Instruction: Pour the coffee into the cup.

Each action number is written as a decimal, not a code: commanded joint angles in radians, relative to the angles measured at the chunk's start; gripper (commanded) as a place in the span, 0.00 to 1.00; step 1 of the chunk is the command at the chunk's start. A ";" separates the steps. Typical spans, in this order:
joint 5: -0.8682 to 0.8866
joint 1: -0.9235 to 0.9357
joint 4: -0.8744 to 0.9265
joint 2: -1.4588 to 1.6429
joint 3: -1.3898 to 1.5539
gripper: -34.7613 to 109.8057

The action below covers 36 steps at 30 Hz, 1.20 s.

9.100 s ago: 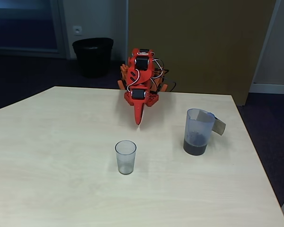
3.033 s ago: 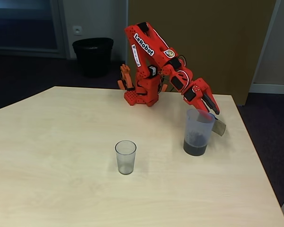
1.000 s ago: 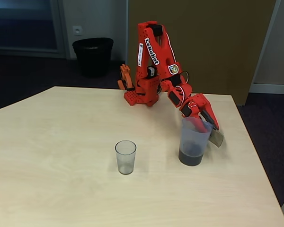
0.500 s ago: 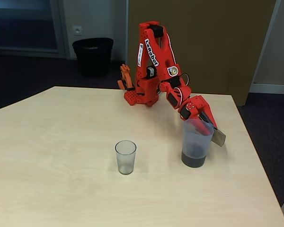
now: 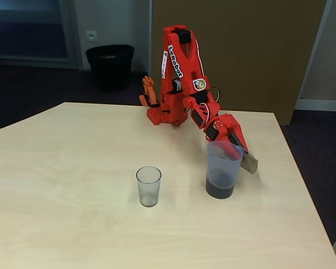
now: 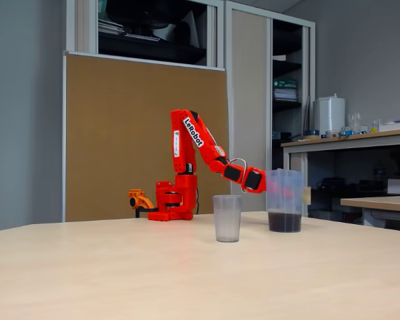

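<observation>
In a fixed view I have the hand clamped on the jug of coffee near the table's right edge; the cup stands apart, toward the table's middle.

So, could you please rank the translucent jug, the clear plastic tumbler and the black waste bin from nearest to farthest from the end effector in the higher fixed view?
1. The bluish translucent jug, right of centre, at the red end effector.
2. The small clear plastic tumbler, to its left on the table.
3. The black waste bin, on the floor behind the table, upper left.
</observation>
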 commanded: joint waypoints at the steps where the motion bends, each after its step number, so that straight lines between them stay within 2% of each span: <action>1: -0.002 0.005 0.043 0.103 0.015 0.24; 25: 0.008 0.077 0.431 0.420 -0.025 0.24; 36: 0.163 0.127 0.474 0.422 -0.114 0.24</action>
